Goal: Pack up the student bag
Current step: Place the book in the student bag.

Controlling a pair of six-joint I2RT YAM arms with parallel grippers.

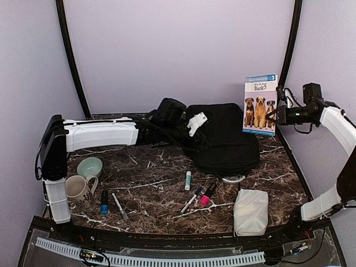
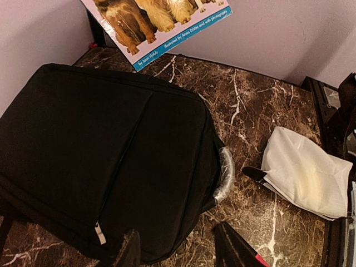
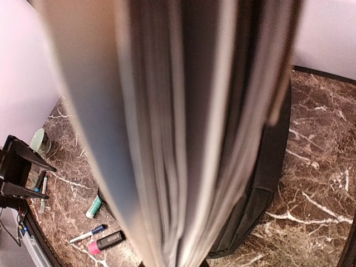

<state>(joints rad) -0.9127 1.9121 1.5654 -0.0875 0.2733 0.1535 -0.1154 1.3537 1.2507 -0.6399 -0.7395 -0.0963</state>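
Note:
The student bag point(image 1: 225, 139) is a large black backpack lying flat at the back middle of the marble table. In the left wrist view the bag point(image 2: 111, 150) fills the left side, with its white zipper pull point(image 2: 99, 233) by my fingers. My left gripper point(image 1: 190, 129) hovers over the bag's left edge, and its jaws point(image 2: 181, 251) stand open with nothing between them. My right gripper point(image 1: 277, 114) is shut on a dog picture book point(image 1: 260, 104), held upright above the bag's right corner. The book's blurred pages point(image 3: 183, 133) fill the right wrist view.
A white pouch point(image 1: 251, 211) lies front right. A glue stick point(image 1: 188, 179), blue pen point(image 1: 192, 200) and pink highlighter point(image 1: 207, 196) lie in front of the bag. A mug point(image 1: 79, 189), bowl point(image 1: 90, 167) and two markers point(image 1: 111, 203) sit at the left.

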